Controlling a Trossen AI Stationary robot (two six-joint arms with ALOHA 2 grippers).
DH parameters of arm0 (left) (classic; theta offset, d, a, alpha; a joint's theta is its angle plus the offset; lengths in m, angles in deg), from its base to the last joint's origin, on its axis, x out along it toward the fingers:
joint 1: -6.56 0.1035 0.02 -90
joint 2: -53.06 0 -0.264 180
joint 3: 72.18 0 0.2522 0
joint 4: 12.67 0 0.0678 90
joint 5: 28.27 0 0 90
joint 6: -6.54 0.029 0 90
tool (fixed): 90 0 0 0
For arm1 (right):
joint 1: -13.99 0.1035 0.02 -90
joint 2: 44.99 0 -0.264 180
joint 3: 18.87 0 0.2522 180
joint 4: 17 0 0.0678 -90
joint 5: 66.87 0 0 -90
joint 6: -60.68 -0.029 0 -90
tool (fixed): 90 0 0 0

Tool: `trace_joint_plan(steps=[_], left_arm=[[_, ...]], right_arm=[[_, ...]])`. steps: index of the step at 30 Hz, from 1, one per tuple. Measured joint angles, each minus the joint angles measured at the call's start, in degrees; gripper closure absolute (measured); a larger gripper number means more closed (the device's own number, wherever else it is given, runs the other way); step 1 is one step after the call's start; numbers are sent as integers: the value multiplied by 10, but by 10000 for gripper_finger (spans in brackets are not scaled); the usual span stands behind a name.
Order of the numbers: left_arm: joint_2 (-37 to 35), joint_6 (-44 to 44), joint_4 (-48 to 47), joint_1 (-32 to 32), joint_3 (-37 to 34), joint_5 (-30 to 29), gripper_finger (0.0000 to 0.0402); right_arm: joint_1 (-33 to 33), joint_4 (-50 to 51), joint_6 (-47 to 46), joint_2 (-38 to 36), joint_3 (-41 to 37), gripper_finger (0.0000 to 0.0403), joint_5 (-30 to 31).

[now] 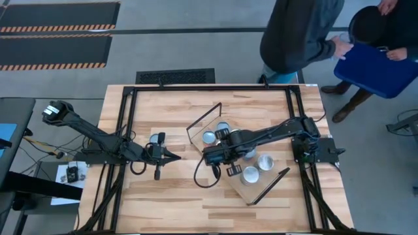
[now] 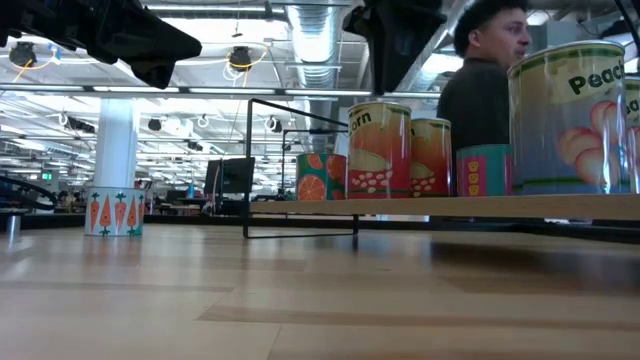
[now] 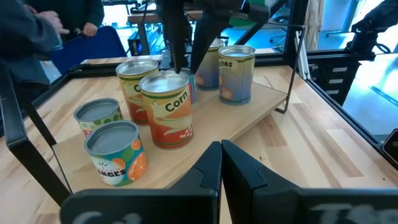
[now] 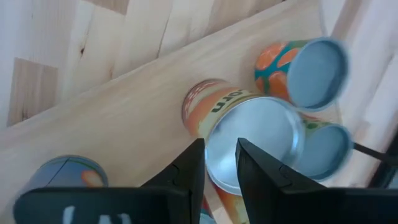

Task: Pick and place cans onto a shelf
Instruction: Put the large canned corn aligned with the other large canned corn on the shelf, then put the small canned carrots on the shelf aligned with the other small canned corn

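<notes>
Shelf (image 1: pixel 240 189): long axis runs diagonally across the table (image 1: pixel 170 209). Cans stand upright on it, tops facing up. Readable labels: "Corn" can (image 3: pixel 166 111), "Peac…" can (image 2: pixel 566 118), "…NGES" can (image 3: pixel 115 152). A carrot-printed can (image 2: pixel 111 212) stands off the shelf. Right gripper (image 4: pixel 217 163): above the Corn can, fingers slightly spread, not gripping. Left gripper (image 3: pixel 221 163): pressed together, empty

Cans partly hidden or cropped

From above, the right arm (image 1: pixel 261 137) covers several cans on the shelf (image 1: pixel 258 190). In the low view the Peach can (image 2: pixel 568 118) runs off the edge, its label cut short; a person's torso (image 2: pixel 478 105) sits half behind cans.
</notes>
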Motion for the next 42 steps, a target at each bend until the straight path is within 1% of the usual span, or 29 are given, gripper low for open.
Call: trace_joint_plan(steps=[5, 10, 12, 14, 17, 19, 23, 28, 30, 33, 37, 42], left_arm=[[0, 0, 0, 0, 0, 0, 401], [0, 0, 0, 0, 0, 0, 401], [0, 0, -1, 0, 0, 0, 401], [0, 0, -3, 0, 0, 0, 401], [0, -3, -13, 0, 0, 0, 401], [0, -5, -17, 0, 0, 1, 402], [0, -9, -16, 0, 0, 8, 401], [0, -11, -15, 0, 0, 18, 402], [0, -14, -17, 0, 0, 18, 401], [0, -15, -15, 0, 0, 18, 401], [0, -15, -15, 0, 0, 18, 402], [0, -15, -14, 0, 0, 20, 401]], right_arm=[[0, 21, -9, 0, 36, 289, 3], [5, 66, -47, 0, 56, 291, 2], [11, 76, -57, 0, 56, 302, 1], [19, 75, -58, 0, 56, 324, 1], [30, 56, -53, 0, 56, 374, 0], [36, 41, -49, -9, 55, 392, -5], [50, -15, -37, -35, 54, 390, -5], [71, -121, 5, -77, 43, 396, -15], [79, -181, 24, -102, 10, 397, -17], [86, -273, 39, -146, -75, 399, -29], [84, -420, 47, -219, -221, 399, -32], [75, -636, 50, -308, -404, 399, -31]])
